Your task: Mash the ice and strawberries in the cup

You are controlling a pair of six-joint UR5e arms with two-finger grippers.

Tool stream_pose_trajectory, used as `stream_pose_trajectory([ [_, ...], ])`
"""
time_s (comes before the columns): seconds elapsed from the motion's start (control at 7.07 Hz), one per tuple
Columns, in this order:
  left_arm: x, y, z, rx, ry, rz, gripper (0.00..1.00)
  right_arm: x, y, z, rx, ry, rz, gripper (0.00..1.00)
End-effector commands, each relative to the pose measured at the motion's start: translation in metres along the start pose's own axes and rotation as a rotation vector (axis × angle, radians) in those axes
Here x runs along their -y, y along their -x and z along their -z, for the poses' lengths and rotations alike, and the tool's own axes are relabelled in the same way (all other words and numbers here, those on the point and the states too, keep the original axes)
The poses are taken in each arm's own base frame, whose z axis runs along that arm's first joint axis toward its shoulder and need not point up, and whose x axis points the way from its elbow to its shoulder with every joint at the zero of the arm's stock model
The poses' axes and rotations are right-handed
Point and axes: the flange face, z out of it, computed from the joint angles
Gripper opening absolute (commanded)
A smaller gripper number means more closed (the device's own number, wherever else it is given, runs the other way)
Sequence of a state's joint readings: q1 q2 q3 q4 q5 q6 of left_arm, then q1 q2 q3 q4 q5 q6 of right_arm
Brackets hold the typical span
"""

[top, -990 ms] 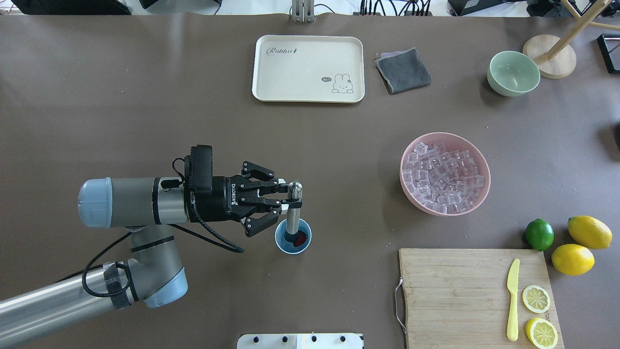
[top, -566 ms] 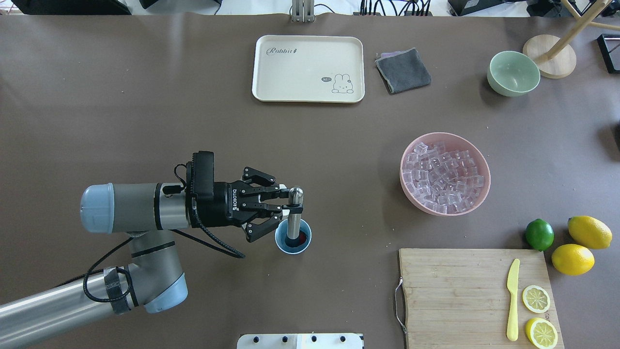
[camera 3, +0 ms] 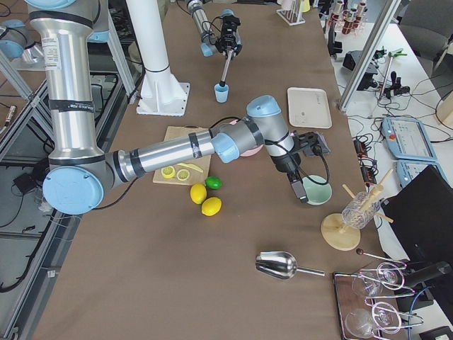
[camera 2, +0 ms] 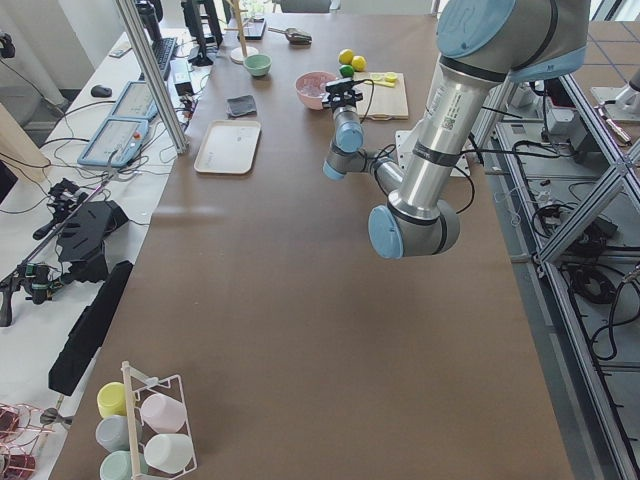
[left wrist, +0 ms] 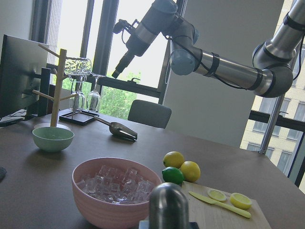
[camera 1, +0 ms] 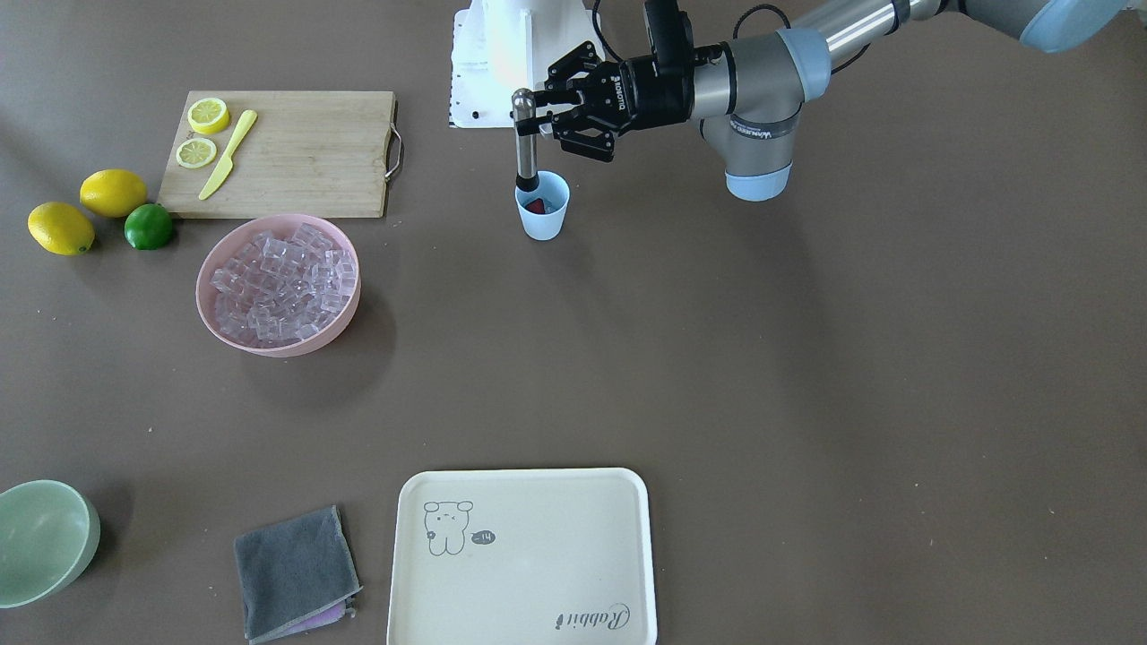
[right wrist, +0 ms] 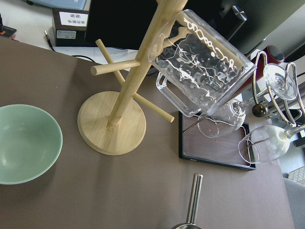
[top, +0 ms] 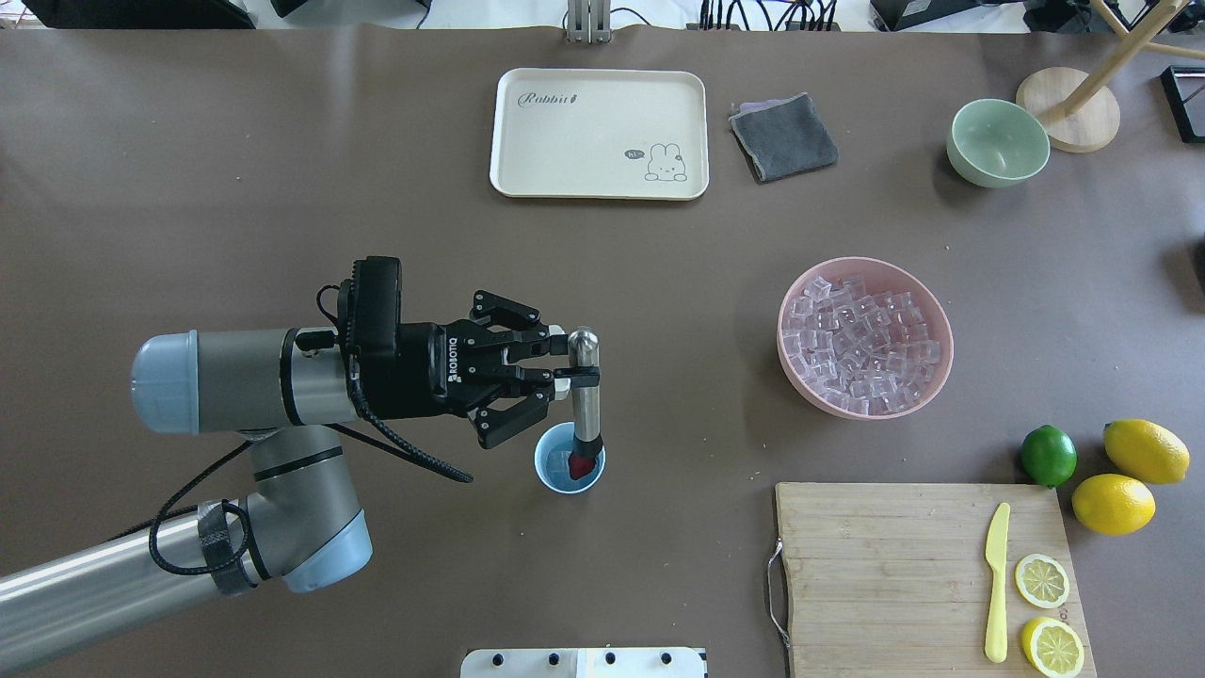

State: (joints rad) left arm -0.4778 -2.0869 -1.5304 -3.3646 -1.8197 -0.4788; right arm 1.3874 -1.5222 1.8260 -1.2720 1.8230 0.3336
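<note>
L claw pulls the masher up again, berry not squashed yet.
L claw (top: pixel 565 365) is clenched on the shiny metal masher stick w/ black tip (top: pixel 586 395), which is higher than a moment ago, its tip at the mouth of the small light blue plastic cup (top: pixel 543 468) nr the bench's robot-side edge. The tiny dark red strawberry (top: pixel 583 467) inside looks whole, so prob. more pushes are needed. Clear ice cubes (top: pixel 861 353) sit in the pink bowl (top: pixel 782 325). R claw (camera 3: pixel 301 193): empty, can't tell if open or shut.

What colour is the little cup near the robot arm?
The cup is light blue, clearest in the front-facing view.
</note>
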Motion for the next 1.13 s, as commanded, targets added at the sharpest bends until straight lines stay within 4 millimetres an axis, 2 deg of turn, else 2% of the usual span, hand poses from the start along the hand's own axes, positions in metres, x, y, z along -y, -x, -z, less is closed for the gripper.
stream_pose_trajectory([
  [0.0,0.003,0.01,0.004,0.019,0.008,-0.009,0.0,0.0,0.007,-0.002,0.003,-0.001,0.011,1.0],
  [0.28,-0.021,0.015,0.022,0.04,0.053,0.0,0.0,0.007,0.01,0.0,0.007,-0.01,0.015,1.0],
  [0.85,-0.018,0.007,0.016,0.023,0.037,0.007,0.0,0.004,0.009,0.0,0.006,-0.008,0.014,1.0],
  [0.99,-0.028,0.002,0.016,0.017,0.051,0.017,0.0,0.004,0.009,0.0,0.005,-0.006,0.013,1.0],
])
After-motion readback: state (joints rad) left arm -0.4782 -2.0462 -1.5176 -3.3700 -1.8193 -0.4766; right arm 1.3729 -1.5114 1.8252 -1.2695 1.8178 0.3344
